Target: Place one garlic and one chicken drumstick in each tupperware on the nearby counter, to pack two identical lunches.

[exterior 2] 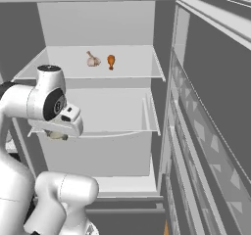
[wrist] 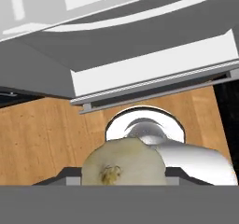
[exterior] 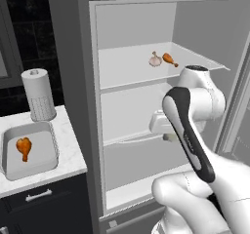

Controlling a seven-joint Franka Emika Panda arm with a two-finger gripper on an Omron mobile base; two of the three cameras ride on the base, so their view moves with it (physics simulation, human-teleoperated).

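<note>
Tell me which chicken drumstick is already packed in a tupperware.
The chicken drumstick lying in the grey tupperware on the counter left of the fridge. The other drumstick sits beside a garlic on the upper fridge shelf.

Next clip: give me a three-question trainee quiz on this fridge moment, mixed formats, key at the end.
1. True or false: the tupperware on the counter already holds a chicken drumstick.
2. What does the gripper hold? A) garlic B) drumstick C) nothing
3. Fill in: on the upper fridge shelf a garlic lies beside a second ____.

Key: 1 true; 2 A, a pale garlic bulb sits between the jaws; 3 drumstick.
</note>
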